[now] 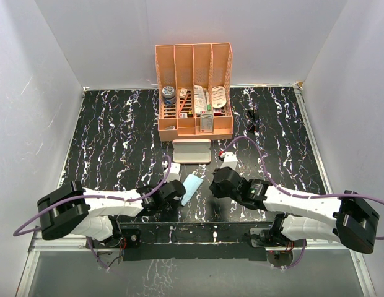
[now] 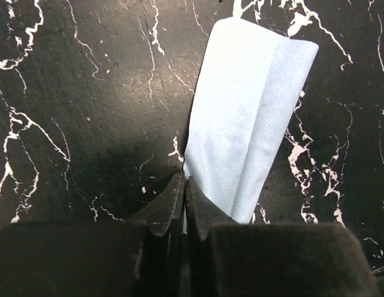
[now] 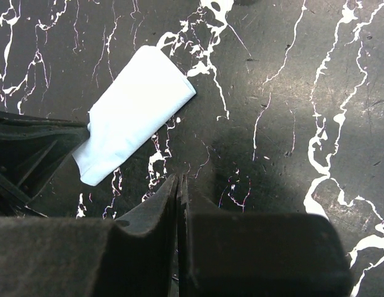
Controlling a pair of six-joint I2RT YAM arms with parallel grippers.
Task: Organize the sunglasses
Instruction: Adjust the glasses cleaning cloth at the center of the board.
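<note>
Near the cloth [image 2: 248,111], my left gripper [image 2: 183,184] and right gripper [image 3: 178,181] sit clenched, sunglasses [image 1: 253,118] not yet reached; next, fold the cloth with my left gripper.

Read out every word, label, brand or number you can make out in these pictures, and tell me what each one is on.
No text is readable in any view.
On the packets in the orange organizer: some print, too small and blurred to read.
On the pink case, the light blue cloth and the sunglasses: no markings show.
</note>
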